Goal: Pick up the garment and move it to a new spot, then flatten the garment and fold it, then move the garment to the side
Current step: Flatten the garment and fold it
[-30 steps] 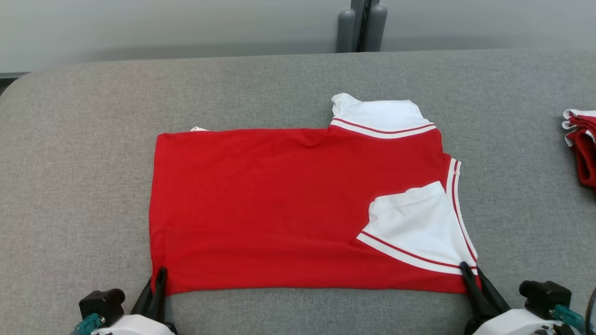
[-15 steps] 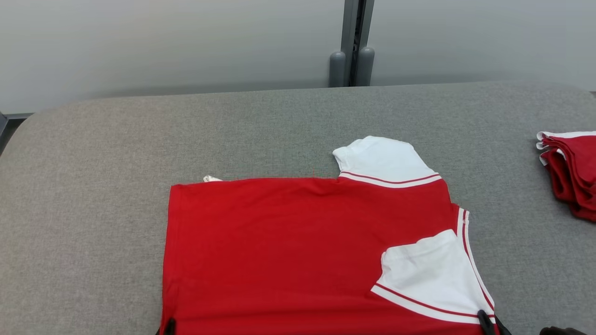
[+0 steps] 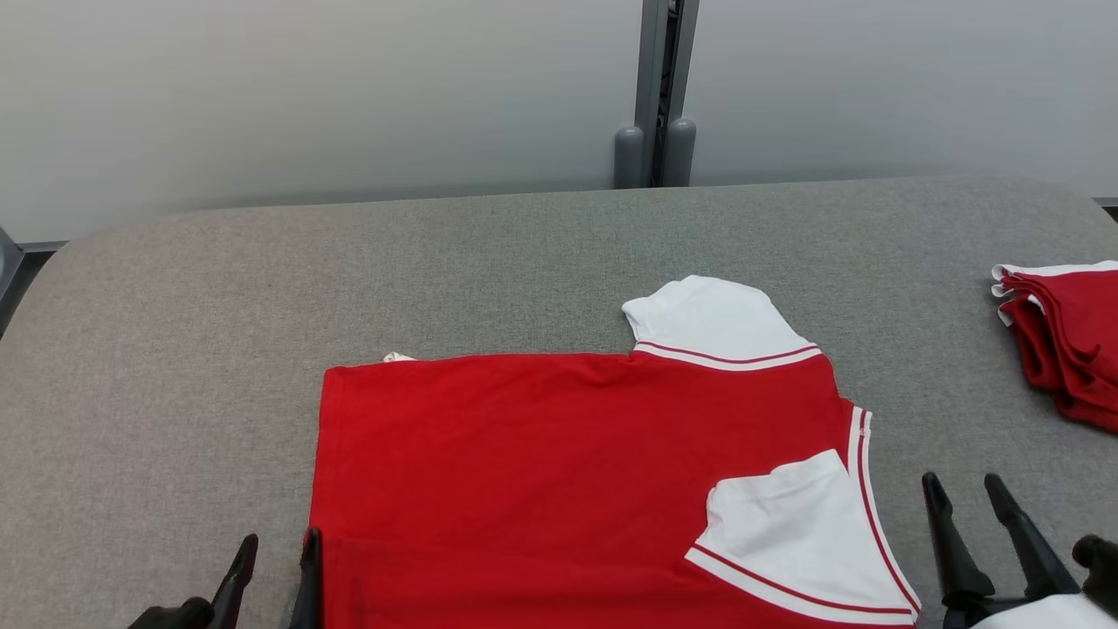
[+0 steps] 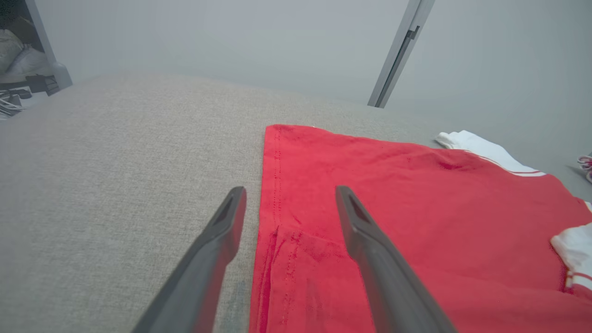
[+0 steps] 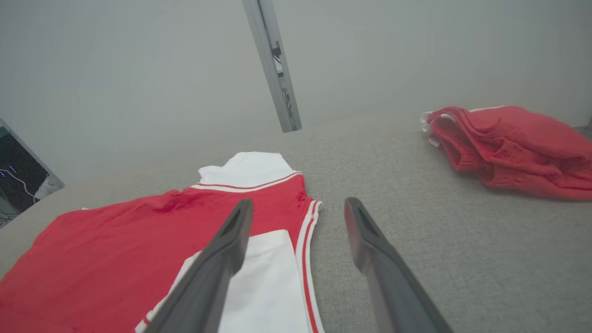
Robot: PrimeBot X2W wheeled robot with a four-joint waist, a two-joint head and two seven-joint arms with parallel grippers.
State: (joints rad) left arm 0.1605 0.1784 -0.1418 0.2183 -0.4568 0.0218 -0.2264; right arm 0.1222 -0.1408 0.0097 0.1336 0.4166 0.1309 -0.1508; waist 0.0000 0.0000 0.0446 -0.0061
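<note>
The garment (image 3: 541, 472) is a red shirt with white sleeves and red-striped trim, lying flat on the grey table (image 3: 175, 349) with its near edge folded over. One white sleeve (image 3: 712, 319) sticks out at the far side, the other (image 3: 790, 533) lies folded onto the red body. My left gripper (image 3: 279, 546) stands open at the shirt's near left corner, straddling its left hem (image 4: 273, 185) with nothing held. To the right of the collar edge (image 5: 307, 231), my right gripper (image 3: 963, 489) is open and off the cloth.
A stack of folded red and white garments (image 3: 1061, 336) lies at the table's right edge, also in the right wrist view (image 5: 508, 143). A grey post (image 3: 655, 87) stands against the wall behind the table. Bare table stretches to the left and beyond the shirt.
Both grippers have let go of the shirt's near corners and opened. The right one has shifted right, off the cloth. The head camera has tilted up, so the scene sits lower.
</note>
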